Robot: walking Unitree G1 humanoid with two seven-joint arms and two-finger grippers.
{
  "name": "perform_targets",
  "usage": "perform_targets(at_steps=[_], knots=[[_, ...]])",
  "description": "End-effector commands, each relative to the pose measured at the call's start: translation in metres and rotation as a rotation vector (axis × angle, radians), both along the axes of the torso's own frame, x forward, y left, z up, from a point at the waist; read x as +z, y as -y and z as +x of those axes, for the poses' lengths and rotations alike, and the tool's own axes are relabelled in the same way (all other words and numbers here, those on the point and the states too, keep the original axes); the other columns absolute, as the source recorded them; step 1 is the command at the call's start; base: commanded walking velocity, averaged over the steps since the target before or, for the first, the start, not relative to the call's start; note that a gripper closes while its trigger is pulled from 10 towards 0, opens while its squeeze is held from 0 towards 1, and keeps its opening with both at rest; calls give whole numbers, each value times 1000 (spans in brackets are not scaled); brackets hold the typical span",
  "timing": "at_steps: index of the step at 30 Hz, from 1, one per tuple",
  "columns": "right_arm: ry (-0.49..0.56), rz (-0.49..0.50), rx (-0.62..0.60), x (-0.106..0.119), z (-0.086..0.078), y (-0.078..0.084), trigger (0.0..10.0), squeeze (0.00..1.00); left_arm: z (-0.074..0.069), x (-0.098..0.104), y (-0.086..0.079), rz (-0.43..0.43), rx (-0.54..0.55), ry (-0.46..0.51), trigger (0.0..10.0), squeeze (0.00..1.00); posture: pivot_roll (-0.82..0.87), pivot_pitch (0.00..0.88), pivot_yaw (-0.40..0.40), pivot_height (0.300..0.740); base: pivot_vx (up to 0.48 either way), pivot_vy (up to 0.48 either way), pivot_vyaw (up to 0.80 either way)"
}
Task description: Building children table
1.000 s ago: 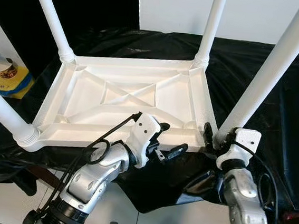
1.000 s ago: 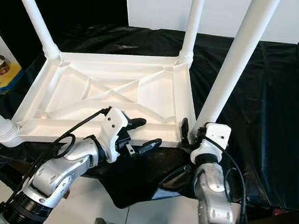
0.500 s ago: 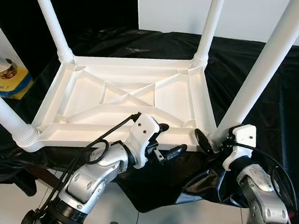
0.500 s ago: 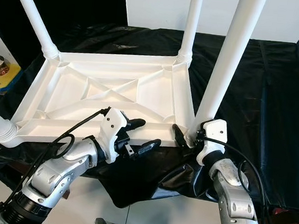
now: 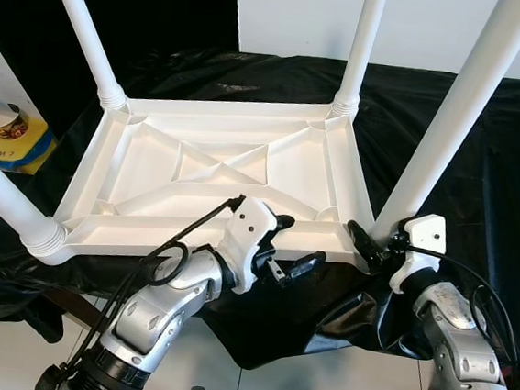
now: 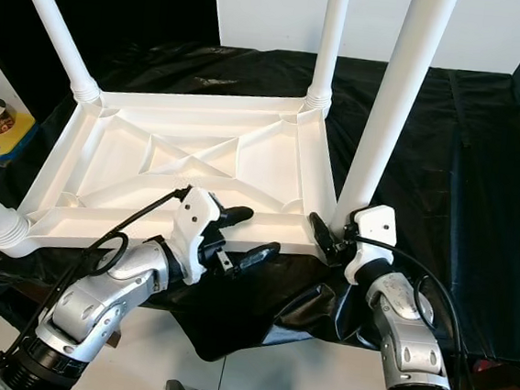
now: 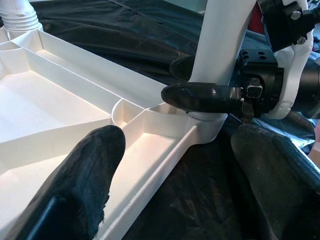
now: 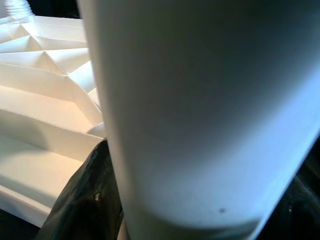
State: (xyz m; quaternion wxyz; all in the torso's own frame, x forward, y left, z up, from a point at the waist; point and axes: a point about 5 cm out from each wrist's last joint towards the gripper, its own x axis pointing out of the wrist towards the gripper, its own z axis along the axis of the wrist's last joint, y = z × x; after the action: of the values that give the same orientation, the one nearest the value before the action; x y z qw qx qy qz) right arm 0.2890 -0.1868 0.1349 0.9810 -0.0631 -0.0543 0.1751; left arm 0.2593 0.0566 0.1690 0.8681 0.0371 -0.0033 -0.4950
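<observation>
A white children's table (image 5: 216, 168) lies upside down on black cloth, its legs pointing up. My right gripper (image 5: 379, 245) is shut on the base of the near-right leg (image 5: 452, 112). One black finger (image 7: 205, 97) lies across the leg's front; the other finger is hidden behind the leg. In the right wrist view the leg (image 8: 200, 100) looms very close. My left gripper (image 5: 294, 244) is open and straddles the table's near rim (image 5: 191, 236). One finger (image 7: 97, 165) is inside the frame and the other (image 7: 270, 170) is outside, over the cloth.
The black cloth (image 5: 508, 200) covers the support and hangs over its near edge. A yellow box with a tin (image 5: 7, 125) sits at the far left. A white panel (image 5: 296, 14) stands behind. The other legs (image 5: 79, 21) (image 5: 362, 39) (image 5: 2, 193) rise at the remaining corners.
My right arm has swung out to the right around the leg's base, and its finger now reaches in from the side. The left gripper has stayed on the rim.
</observation>
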Motion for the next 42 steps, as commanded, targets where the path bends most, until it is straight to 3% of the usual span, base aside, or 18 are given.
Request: perform_targets(at_steps=[1, 12, 17, 24, 27, 32, 41, 42], knots=[[-68, 7, -40, -14, -1, -1, 10000, 0, -4, -1, 3, 22, -66, -8, 10000, 0, -83, 135, 64, 740, 0, 0, 0], [-64, 54, -211, -16, -4, 0, 10000, 0, -5, -1, 4, 19, -71, -10, 10000, 0, -84, 136, 56, 740, 0, 0, 0], [-74, 91, -356, -19, -7, -2, 10000, 0, -6, -2, 5, 15, -70, -10, 10000, 0, -80, 129, 44, 740, 0, 0, 0], [-102, 121, -464, -25, -11, -10, 10000, 0, -7, -2, 6, 14, -70, -10, 10000, 0, -76, 124, 38, 740, 0, 0, 0], [-125, 146, -563, -31, -16, -19, 10000, 0, -7, -2, 6, 13, -69, -11, 10000, 0, -67, 119, 33, 740, 0, 0, 0], [-132, 175, -572, -31, -18, -29, 10000, 0, -8, -3, 6, 13, -68, -12, 10000, 0, -66, 115, 32, 740, 0, 0, 0], [-102, 179, -576, -25, -18, -28, 10000, 0, -7, -3, 5, 17, -66, -10, 10000, 0, -58, 111, 31, 740, 0, 0, 0], [-91, 176, -569, -24, -17, -28, 10000, 188, -8, -3, 5, 17, -66, -10, 10000, 0, -55, 112, 31, 740, 0, 0, 0]])
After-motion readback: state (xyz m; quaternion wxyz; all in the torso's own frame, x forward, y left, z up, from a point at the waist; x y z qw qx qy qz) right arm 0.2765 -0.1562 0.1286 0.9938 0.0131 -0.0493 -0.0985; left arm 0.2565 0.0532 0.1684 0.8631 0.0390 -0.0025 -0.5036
